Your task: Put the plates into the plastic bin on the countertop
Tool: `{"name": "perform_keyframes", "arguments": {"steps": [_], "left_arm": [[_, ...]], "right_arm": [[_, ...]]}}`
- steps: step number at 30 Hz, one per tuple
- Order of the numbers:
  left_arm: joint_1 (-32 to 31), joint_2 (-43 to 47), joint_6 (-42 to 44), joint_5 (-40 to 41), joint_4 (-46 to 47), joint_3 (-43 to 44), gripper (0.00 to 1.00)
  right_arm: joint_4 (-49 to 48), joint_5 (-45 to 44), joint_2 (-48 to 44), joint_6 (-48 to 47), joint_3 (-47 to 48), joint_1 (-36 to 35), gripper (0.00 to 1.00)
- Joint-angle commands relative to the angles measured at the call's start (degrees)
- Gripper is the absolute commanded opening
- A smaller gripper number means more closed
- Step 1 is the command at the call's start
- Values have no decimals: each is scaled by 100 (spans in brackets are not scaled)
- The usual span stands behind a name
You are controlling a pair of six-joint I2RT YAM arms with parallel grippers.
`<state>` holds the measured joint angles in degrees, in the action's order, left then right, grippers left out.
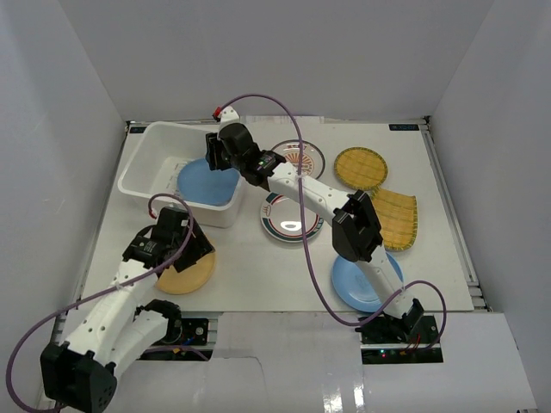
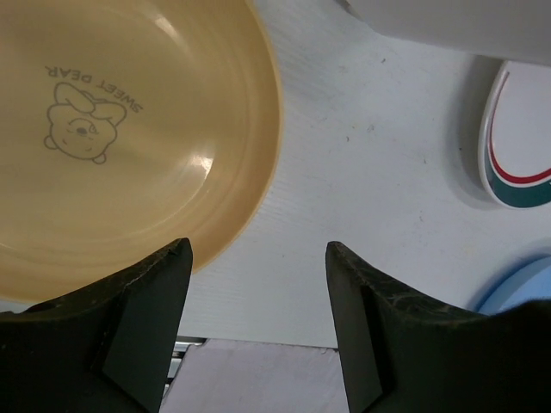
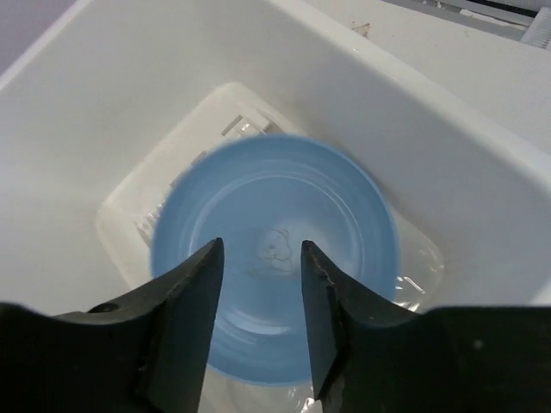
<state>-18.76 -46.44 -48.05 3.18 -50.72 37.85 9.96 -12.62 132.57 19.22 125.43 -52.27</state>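
On the white bench (image 1: 258, 267), the plastic bin (image 1: 138, 176) is set far left, and a blurred blue plate (image 3: 275, 198) is seen inside it. Above it the right hand (image 3: 258, 254) is held partly parted, gripping nothing. The left hand (image 2: 258, 249) is spread wide and empty at the yellow-orange plate (image 2: 129, 129). That plate's bear print is shown only by the left wrist view, and the round woven-look plate (image 1: 360, 168) only from above.

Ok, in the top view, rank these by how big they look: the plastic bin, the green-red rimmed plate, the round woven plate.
1. plastic bin, clearly largest.
2. green-red rimmed plate.
3. round woven plate. The right arm covers part of the rimmed one, but it still looks larger than the woven one.
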Motion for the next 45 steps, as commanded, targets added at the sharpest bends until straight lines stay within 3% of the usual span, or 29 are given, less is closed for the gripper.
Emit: {"name": "perform_keyframes", "arguments": {"steps": [1,4,7,11,12,15,21,25,29,31,34,38,43,45], "left_arm": [[-4,-409,129,148,501,-58,74],[-31,-928,165,341,659,-14,72],[-171,-1236,261,542,730,108,70],[-425,-1613,358,657,783,214,66],[-487,-1806,367,701,792,232,65],[-751,-2219,411,912,801,311,63],[-1024,-2791,455,1343,800,390,57],[-1129,-2845,429,1457,800,268,40],[-1366,-2932,279,1510,739,170,17],[-1524,-2976,139,1563,634,162,0],[-1823,-2959,-220,1817,300,258,0],[-2122,-2172,-633,1888,-174,381,0],[-2360,-931,-969,1993,-1202,1108,0],[-2369,-483,-908,1985,-1553,1531,0]], "right_arm": [[-424,32,-152,-138,78,-11,52],[-354,84,-694,-348,-96,-20,56],[-371,146,-1790,-586,-982,-20,51],[-810,269,-3717,-569,-3563,-20,44],[-898,313,-4452,-456,-4717,-29,42],[-1005,243,-5614,-183,-6628,-64,42],[75,-398,-7496,511,-8961,-161,51],[770,-487,-8045,731,-9448,-187,59],[1227,-644,-8037,977,-9624,-344,63],[1491,-864,-8115,1109,-9686,-406,65],[1571,-936,-8195,1198,-9826,-459,68],[1554,-777,-7809,1250,-9914,-643,66],[1360,-820,-7449,1382,-9967,-925,54],[1342,-865,-7343,1409,-9950,-960,40]]}}
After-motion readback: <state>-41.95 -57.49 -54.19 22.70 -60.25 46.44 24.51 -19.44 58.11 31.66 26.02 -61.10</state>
